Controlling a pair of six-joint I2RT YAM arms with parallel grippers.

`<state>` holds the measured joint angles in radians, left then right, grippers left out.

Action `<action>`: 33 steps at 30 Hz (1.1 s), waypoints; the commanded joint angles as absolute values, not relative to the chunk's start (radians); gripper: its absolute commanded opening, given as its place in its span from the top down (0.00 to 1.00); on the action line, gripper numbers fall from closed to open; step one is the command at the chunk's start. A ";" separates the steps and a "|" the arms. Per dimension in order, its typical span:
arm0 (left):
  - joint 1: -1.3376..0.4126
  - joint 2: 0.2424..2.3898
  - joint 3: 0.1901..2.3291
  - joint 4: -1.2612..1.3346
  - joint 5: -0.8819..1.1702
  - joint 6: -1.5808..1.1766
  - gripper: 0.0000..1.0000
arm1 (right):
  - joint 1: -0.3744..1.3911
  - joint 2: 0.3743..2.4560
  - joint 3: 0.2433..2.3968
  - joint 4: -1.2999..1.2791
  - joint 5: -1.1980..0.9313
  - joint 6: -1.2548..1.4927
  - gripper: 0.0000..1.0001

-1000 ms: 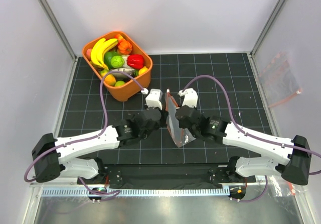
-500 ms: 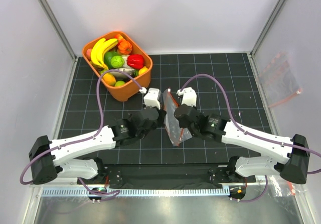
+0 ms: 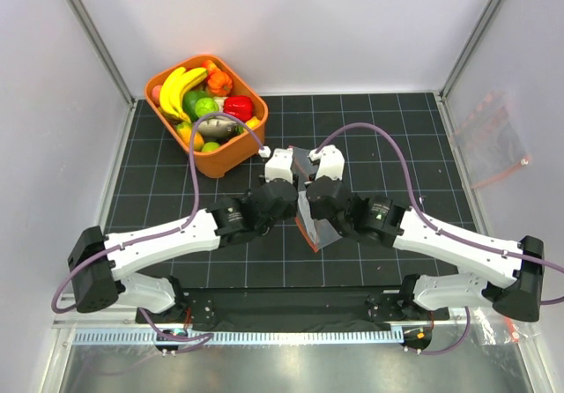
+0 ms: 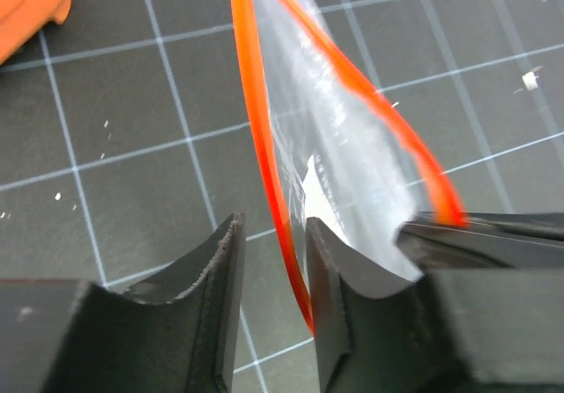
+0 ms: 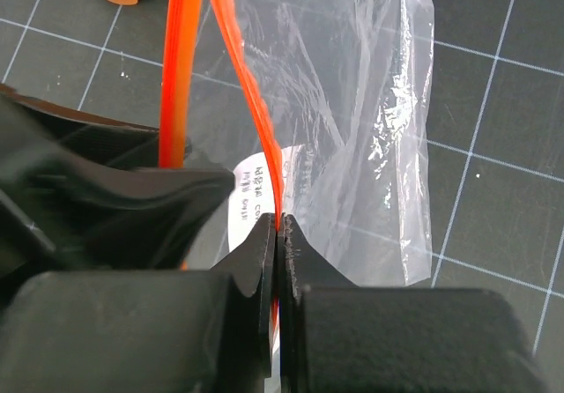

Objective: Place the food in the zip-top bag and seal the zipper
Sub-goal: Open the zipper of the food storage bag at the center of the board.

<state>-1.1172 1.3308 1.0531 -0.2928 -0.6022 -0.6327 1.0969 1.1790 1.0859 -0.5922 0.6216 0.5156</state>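
Note:
The clear zip-top bag [image 3: 322,234] hangs upright between my two grippers at mid-table, its mouth parted. My right gripper [image 5: 278,227] is shut on one lip of the red-orange zipper [image 5: 251,93]; the bag's clear body [image 5: 370,120] hangs beyond it. My left gripper [image 4: 273,270] is open, with the other lip of the zipper [image 4: 261,137] running between its fingers [image 4: 339,278], one finger inside the mouth. The food [image 3: 204,105], with yellow bananas, a red pepper, lime-green and orange pieces, lies in the orange tub [image 3: 231,157] at the back left. I see no food in the bag.
The tub's corner shows at the top left of the left wrist view [image 4: 31,5]. A second clear bag [image 3: 493,142] with a red strip lies against the right wall. Purple cables arch over both arms [image 3: 388,151].
My left gripper has opened at the bag's mouth, now straddling one zipper lip. The right gripper keeps its hold on the bag, which has shifted slightly.

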 commanded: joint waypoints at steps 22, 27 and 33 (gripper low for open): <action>-1.115 1.278 1.046 -0.409 -0.727 -0.680 0.75 | 1.114 1.103 1.057 -0.721 0.879 0.529 0.77; -1.115 1.215 0.997 -0.428 -0.742 -0.681 0.81 | 1.098 1.054 1.016 -0.739 0.908 0.525 0.75; -1.115 1.196 0.963 -0.428 -0.739 -0.686 0.87 | 1.097 1.037 1.011 -0.750 0.887 0.534 0.70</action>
